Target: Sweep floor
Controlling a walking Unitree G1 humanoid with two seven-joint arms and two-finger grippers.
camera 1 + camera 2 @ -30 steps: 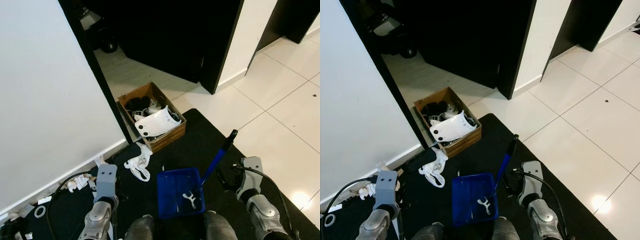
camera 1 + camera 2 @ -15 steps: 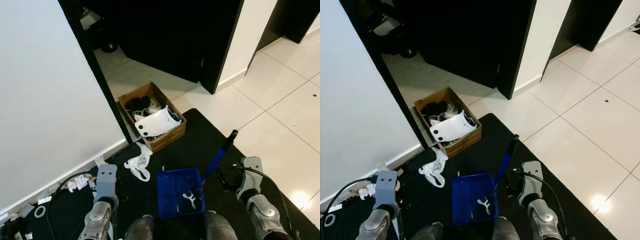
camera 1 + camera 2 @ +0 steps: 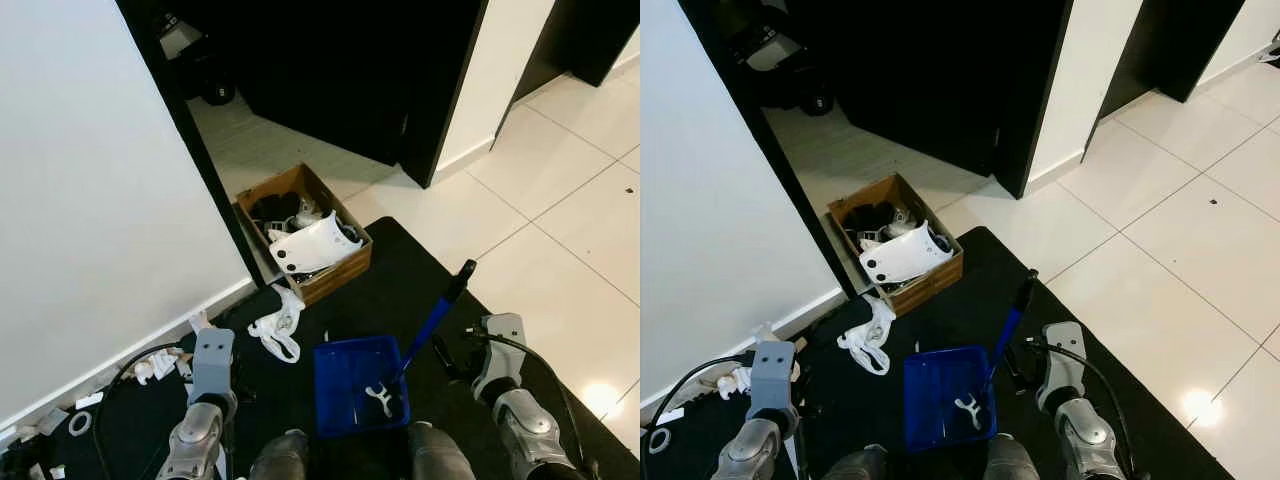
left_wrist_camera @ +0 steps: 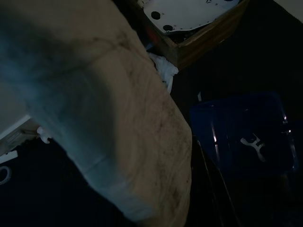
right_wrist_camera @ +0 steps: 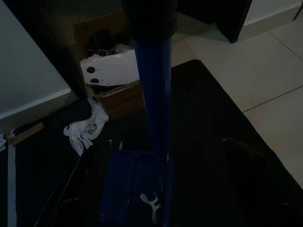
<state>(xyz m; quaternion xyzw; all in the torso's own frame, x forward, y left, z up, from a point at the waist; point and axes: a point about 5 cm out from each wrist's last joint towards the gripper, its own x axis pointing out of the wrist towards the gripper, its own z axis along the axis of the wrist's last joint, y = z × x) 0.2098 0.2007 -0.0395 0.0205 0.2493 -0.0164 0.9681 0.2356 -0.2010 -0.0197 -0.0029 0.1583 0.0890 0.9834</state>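
Note:
A blue dustpan (image 3: pixel 345 385) lies on the black mat (image 3: pixel 400 270) between my feet, with a small white piece (image 3: pixel 380 398) in it. Its blue handle (image 3: pixel 435 315) with a black grip leans toward my right gripper (image 3: pixel 447 352). That gripper is open, and the handle (image 5: pixel 154 94) stands just in front of its spread fingers (image 5: pixel 251 161). My left arm (image 3: pixel 212 365) is low at the left. A blurred beige broom handle (image 4: pixel 118 118) passes close along the left gripper, which looks shut on it. The dark broom head (image 3: pixel 252 303) rests beside a white plastic bag (image 3: pixel 278 328).
A cardboard box (image 3: pixel 345 270) of odds and ends stands by the wall corner, just beyond the mat. Paper scraps (image 3: pixel 155 365) and a tape ring (image 3: pixel 80 423) lie along the white wall (image 3: pixel 100 200). White tiles (image 3: pixel 560 200) stretch to the right; a dark doorway (image 3: pixel 330 70) lies ahead.

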